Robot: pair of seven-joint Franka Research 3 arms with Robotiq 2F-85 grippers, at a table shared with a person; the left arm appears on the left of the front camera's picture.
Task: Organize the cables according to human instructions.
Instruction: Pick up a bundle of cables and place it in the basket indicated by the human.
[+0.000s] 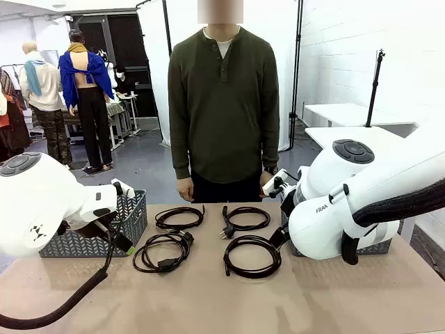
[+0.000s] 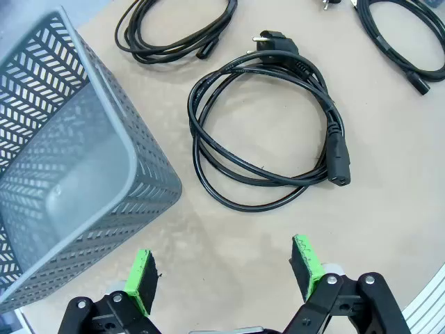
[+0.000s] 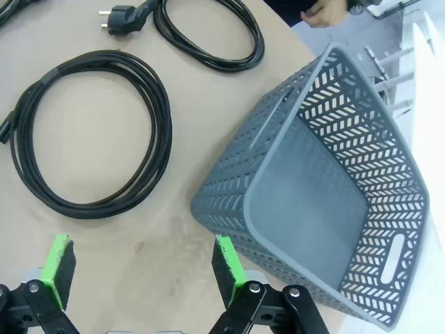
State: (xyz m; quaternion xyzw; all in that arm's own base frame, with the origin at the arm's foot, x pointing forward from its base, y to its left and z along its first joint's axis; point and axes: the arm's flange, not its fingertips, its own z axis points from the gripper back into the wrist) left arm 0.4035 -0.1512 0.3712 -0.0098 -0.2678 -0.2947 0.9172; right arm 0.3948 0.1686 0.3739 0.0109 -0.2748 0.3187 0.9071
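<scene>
Cables (image 1: 165,264), four looped black power cords, lie on the brown table (image 1: 208,306) between my arms, in two rows of two. The near-left cord (image 1: 147,249) and near-right cord (image 1: 254,275) are on my side. The far-left cord (image 1: 170,226) and far-right cord (image 1: 227,233) lie just before the person (image 1: 222,104), who stands at the far edge with both arms hanging down.

My left gripper (image 2: 224,271) hovers over bare table with its green pads spread wide and nothing between them. The near-left cord (image 2: 339,167) lies just ahead of it, and a grey perforated basket (image 2: 149,163) stands beside the cord, at my left.

My right gripper (image 3: 142,268) is likewise wide apart and holds nothing. The near-right cord (image 3: 165,139) lies ahead of it, and a second grey basket (image 3: 229,181) stands close by one pad, not touching the cord.
</scene>
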